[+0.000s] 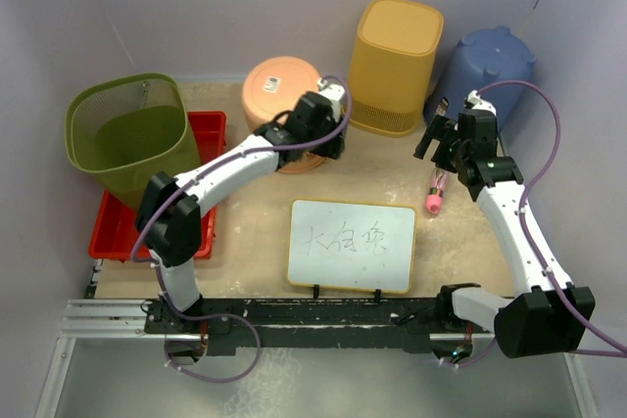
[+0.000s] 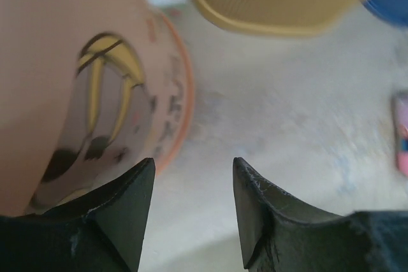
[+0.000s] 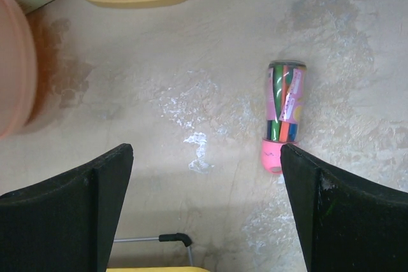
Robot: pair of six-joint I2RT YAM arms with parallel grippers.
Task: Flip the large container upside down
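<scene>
Bucket status: peach bucket point(image 1: 279, 85) stands at the back of the worktop point(image 1: 250, 242), left of centre. It is rim down and flat base up, with a sticker on the base. Yellow bin point(image 1: 395, 66) is just to its right, and blue bin point(image 1: 490, 66) is past that in the back right corner. Green mesh bin point(image 1: 127, 134) is mouth up at the left edge, overlapping the red tray point(image 1: 118, 227).

Left arm point(image 1: 235, 168) reaches across to the bucket's near-right side. Left jaws are open, partly spread, with nothing between them; wrist view shows bare worktop in the gap. Left finger point(image 2: 121, 214) sits just beside the bucket's flared rim, can't tell if it touches. Cartoon print on the bucket wall faces that camera.

Right arm point(image 1: 509, 212) is over the right half of the worktop, in front of the blue bin. Right jaws are spread wide, holding nothing, pointing down at the worktop. Pen case point(image 3: 284, 113) lies flat below them, close to the right finger point(image 3: 344, 221) in the wrist view, pink cap toward the front edge.

Whiteboard point(image 1: 351, 245) with handwriting lies near the front edge, between the two arms.
</scene>
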